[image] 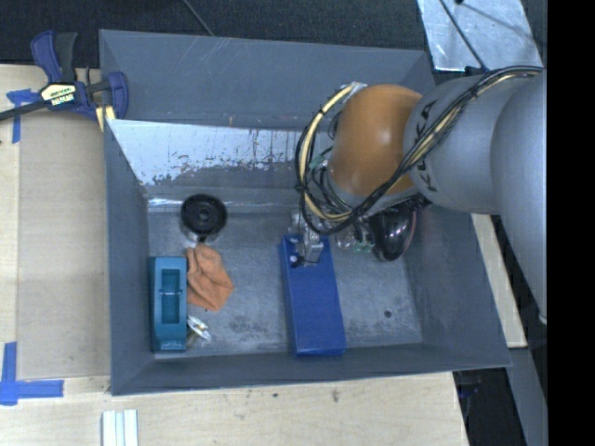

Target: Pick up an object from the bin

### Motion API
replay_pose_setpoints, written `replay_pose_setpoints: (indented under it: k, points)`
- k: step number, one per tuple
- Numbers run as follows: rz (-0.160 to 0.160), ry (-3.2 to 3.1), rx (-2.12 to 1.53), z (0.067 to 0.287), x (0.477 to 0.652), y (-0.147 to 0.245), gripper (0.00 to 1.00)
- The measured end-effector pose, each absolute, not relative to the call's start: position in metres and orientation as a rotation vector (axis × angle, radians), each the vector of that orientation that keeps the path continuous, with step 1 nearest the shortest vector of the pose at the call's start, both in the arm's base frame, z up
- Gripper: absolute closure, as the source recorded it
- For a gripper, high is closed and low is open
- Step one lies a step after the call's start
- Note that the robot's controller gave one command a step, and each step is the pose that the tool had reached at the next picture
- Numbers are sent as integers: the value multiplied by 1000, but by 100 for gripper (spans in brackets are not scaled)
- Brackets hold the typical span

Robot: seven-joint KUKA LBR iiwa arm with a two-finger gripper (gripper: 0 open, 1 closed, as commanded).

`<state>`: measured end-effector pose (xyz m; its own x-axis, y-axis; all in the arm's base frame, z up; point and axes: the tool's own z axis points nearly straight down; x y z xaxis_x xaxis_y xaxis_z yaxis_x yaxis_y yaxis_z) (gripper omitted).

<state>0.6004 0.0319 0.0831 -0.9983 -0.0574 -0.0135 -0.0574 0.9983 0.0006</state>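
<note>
You're looking down into the grey bin (265,86), and the biggest thing over it is the arm (488,151) coming in from the right, its orange cover (372,142) ringed by cables. Below that cover the claw (306,242) sits low over the far end of a long blue slab (316,309), which lies flat in the middle of the floor, running towards the near wall. You cannot tell whether the claw is open or closed; the cover and cables hide it. On the left you have a teal box (169,303) by the wall, with a crumpled orange cloth (210,280) touching its right side. A black disc (203,214) lies just beyond them, and a dark rounded thing (394,234) lies under the arm.
</note>
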Motion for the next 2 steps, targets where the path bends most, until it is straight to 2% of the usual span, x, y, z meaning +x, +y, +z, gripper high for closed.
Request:
replay_pose_setpoints:
  k: [1, 2]
  points:
    - [1, 3127, -90, 83, 600, 32, 100]
    - [0, 3134, -143, 219, 580, 18, 100]
